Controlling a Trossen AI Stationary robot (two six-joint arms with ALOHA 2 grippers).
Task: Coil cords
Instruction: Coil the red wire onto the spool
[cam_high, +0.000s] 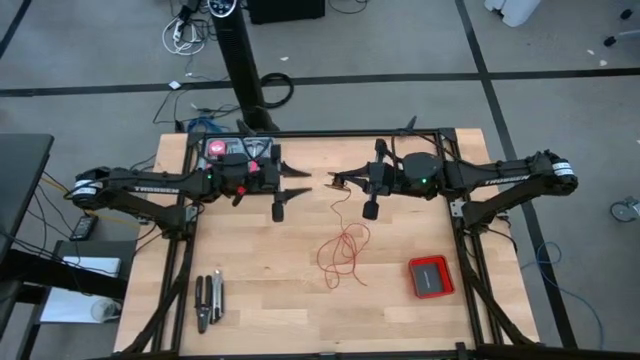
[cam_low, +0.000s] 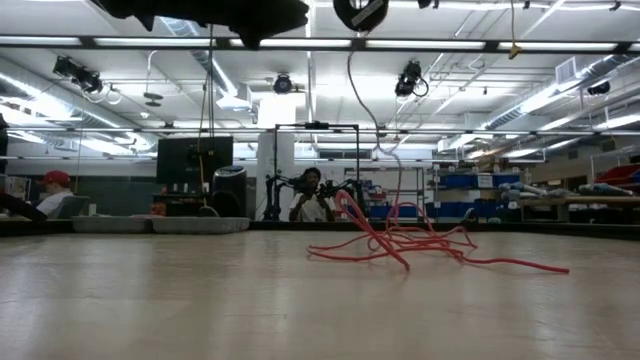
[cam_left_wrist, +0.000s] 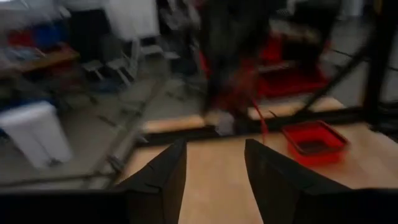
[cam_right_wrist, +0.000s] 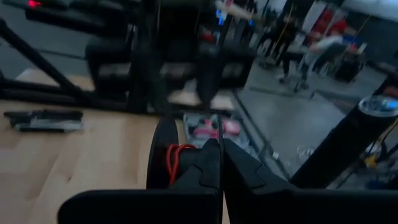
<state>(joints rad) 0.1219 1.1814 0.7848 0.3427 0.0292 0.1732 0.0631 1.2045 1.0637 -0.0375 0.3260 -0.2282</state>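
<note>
One flat red square box (cam_high: 431, 276) lies on the wooden surface (cam_high: 260, 290) beside the thin red wire (cam_high: 343, 252); left gripper (cam_high: 303, 183) jaws partly open, right gripper (cam_high: 335, 182) jaws closed on the wire's spool.

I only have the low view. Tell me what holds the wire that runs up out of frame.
Observer: The right gripper, shut on a black spool wound with red wire.
Operator: Now the other arm.
Observer: The left gripper is open and empty, facing the right one.
Operator: List what else is down there.
Observer: A red box on the right arm's side, tools on the left arm's side, and the wire heap between them.
</note>
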